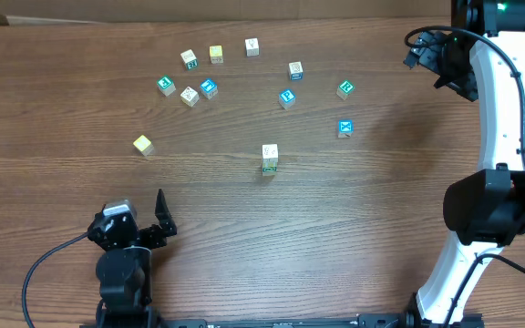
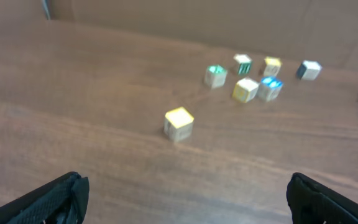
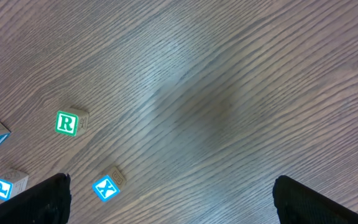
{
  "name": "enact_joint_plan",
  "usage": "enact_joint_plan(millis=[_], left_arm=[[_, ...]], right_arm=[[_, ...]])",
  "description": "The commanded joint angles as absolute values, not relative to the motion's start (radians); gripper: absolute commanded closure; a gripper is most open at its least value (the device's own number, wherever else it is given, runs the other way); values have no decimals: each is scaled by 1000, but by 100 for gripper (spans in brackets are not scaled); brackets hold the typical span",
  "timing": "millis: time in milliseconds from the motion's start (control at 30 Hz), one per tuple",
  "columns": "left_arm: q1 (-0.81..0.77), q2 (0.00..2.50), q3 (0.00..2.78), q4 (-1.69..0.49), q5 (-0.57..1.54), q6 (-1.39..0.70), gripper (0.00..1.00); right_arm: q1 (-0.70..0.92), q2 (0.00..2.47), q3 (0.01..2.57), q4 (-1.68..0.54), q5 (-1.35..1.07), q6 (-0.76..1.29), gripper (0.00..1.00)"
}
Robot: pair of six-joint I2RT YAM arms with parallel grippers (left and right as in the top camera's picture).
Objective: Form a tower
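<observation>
The tower (image 1: 270, 158) is standing mid-table, looking only about two blocks high, so the stacking is barely getting going; many loose blocks (image 1: 208, 88) are lying scattered beyond it, waiting to be added. The left claw (image 2: 184, 186) and right claw (image 3: 169, 186) are both hanging wide apart, holding nothing
</observation>
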State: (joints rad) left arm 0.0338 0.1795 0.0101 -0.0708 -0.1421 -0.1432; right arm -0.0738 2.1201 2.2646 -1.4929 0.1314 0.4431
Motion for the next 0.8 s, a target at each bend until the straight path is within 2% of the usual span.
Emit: enact_joint_plan(millis=[0,167,767], left_arm=[[30,119,6,-75,-130,-78,1],[25,5,6,-76,-130,-42,0],[25,3,6,-67,-138,-30,1]], right_arm=[[-74,2110,2277,-1490,138,437,0],[-74,2110,2277,-1490,138,437,0],[-74,2110,2277,-1490,138,437,0]])
